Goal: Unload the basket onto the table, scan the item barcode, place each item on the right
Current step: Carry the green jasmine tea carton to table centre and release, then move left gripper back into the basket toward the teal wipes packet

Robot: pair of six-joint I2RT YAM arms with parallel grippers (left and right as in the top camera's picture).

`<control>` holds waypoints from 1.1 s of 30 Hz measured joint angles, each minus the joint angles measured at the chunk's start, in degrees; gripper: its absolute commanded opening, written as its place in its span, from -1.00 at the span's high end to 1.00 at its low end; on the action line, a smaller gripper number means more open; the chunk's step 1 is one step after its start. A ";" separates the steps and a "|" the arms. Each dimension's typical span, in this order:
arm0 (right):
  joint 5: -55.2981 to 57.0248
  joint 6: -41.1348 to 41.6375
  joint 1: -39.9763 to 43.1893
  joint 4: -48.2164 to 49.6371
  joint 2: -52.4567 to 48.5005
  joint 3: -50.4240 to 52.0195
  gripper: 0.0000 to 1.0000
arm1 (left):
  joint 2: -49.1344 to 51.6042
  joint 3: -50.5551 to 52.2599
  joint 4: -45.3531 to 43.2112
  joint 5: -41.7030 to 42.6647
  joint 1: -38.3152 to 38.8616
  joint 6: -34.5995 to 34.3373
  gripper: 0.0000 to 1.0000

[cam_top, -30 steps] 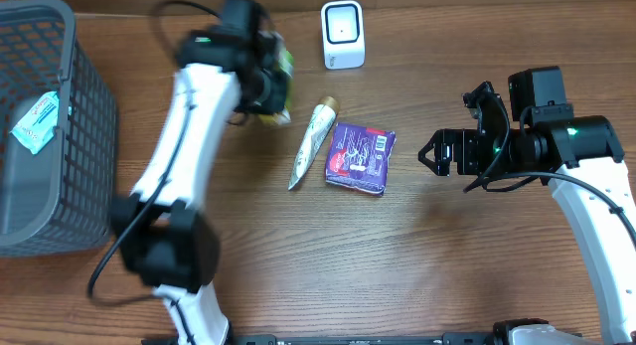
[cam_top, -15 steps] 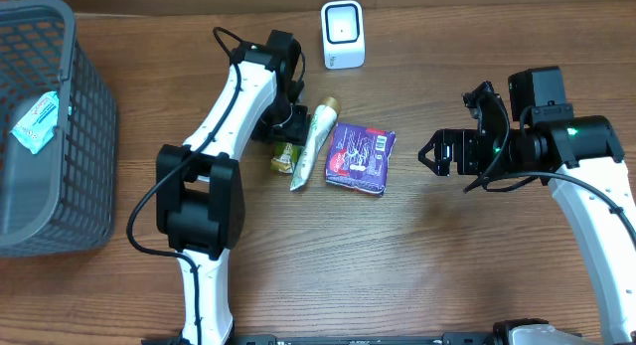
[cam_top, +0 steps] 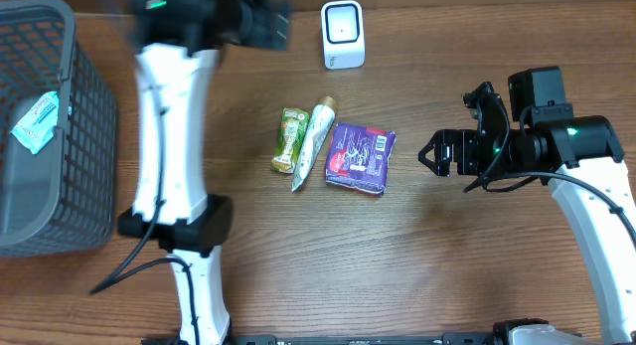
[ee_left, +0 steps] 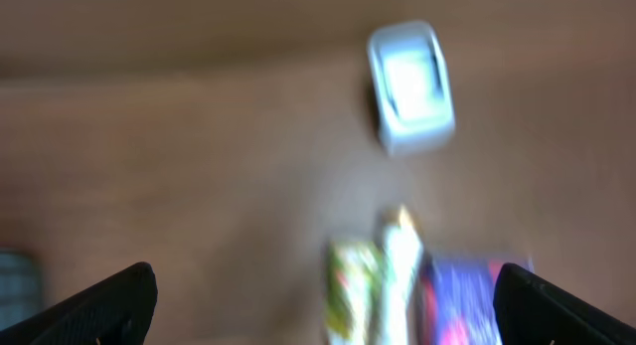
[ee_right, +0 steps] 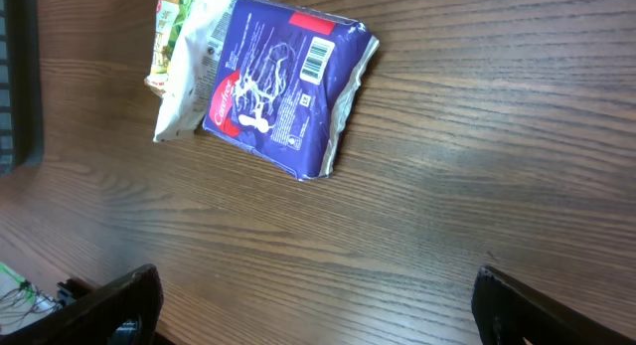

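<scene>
Left gripper, blurred overhead, hangs left of the scanner, well apart from the pouch, tube and packet lying side by side left of the right gripper. Left wrist: its fingers are spread wide and empty, pouch and tube ahead between them. Right wrist: fingers spread, empty, packet ahead, barcode up.

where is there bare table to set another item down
Widest bare wooden table lies between the purple foil packet and the near edge. Also free: right of the white box-shaped scanner. Crowded: green sachet, white tube and packet lie packed together mid-table.
</scene>
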State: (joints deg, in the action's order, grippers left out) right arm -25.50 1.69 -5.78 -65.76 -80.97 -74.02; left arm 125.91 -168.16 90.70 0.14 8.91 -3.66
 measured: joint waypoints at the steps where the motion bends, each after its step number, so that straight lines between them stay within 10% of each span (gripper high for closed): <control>1: 0.00 0.00 0.00 -0.02 0.00 0.00 -1.00 | -0.04 -3.34 0.00 -0.24 -2.25 -0.90 -1.00; 13: 0.02 0.00 0.00 -0.04 0.00 0.00 -1.00 | -0.98 -8.26 -2.16 -1.90 -39.32 -13.64 -0.93; 33: 0.04 0.00 0.00 -0.96 0.00 0.00 -1.00 | 14.49 10.56 -11.78 -1.22 -49.27 -9.66 -0.79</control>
State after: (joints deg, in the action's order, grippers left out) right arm -25.45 1.69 -5.78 -66.72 -80.97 -74.02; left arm 140.40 -157.60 78.91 -1.08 -40.36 -13.32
